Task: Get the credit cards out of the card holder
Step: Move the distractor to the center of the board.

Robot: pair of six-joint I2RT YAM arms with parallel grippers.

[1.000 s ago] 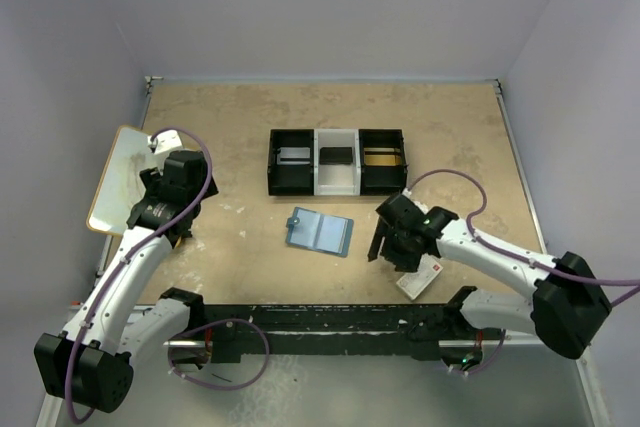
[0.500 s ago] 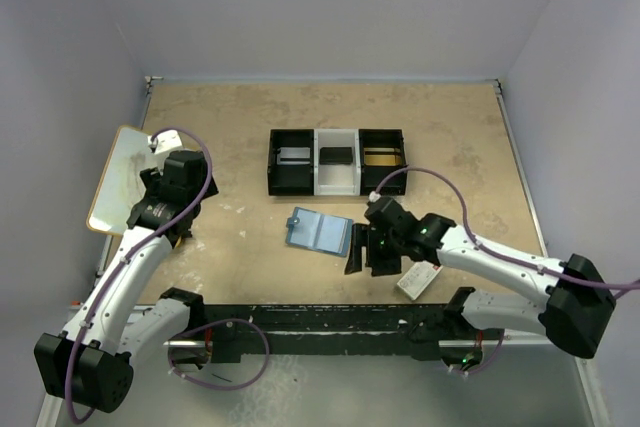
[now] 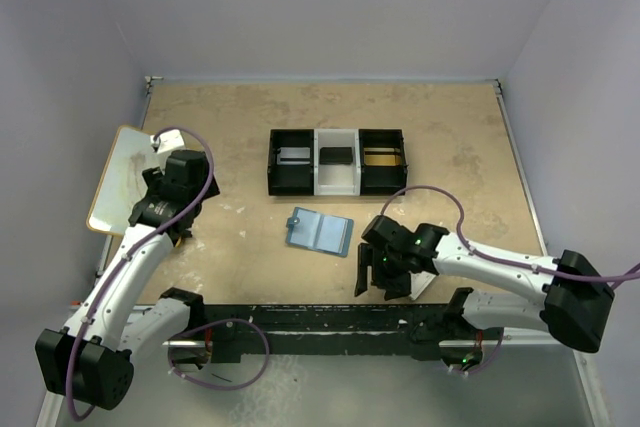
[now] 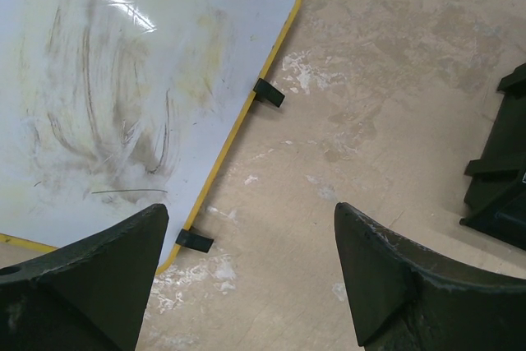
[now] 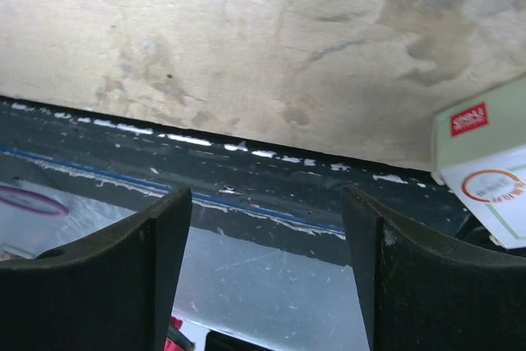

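Observation:
The card holder [image 3: 318,231] is a small blue wallet lying open and flat on the table, just in front of the tray; no card shows in its pockets. A gold-yellow credit card [image 3: 383,155] lies in the tray's right compartment and a pale grey one [image 3: 293,156] in its left. My right gripper [image 3: 372,273] [image 5: 267,195] hangs open and empty over the table's near edge, in front and to the right of the wallet. Far to the left, my left gripper [image 3: 160,219] [image 4: 253,211] stands wide open beside the whiteboard, with only bare table between its fingers.
A black-and-white compartment tray [image 3: 337,175] stands behind the wallet. A yellow-rimmed whiteboard [image 3: 118,179] [image 4: 123,80] with black clips [image 4: 268,93] lies at the left edge. A white box with red print [image 5: 485,166] sits by the right arm. The black front rail [image 3: 300,319] runs along the near edge.
My right gripper has moved level from beside the wallet toward the table's near edge, its jaws spreading a little. The left arm has hardly moved.

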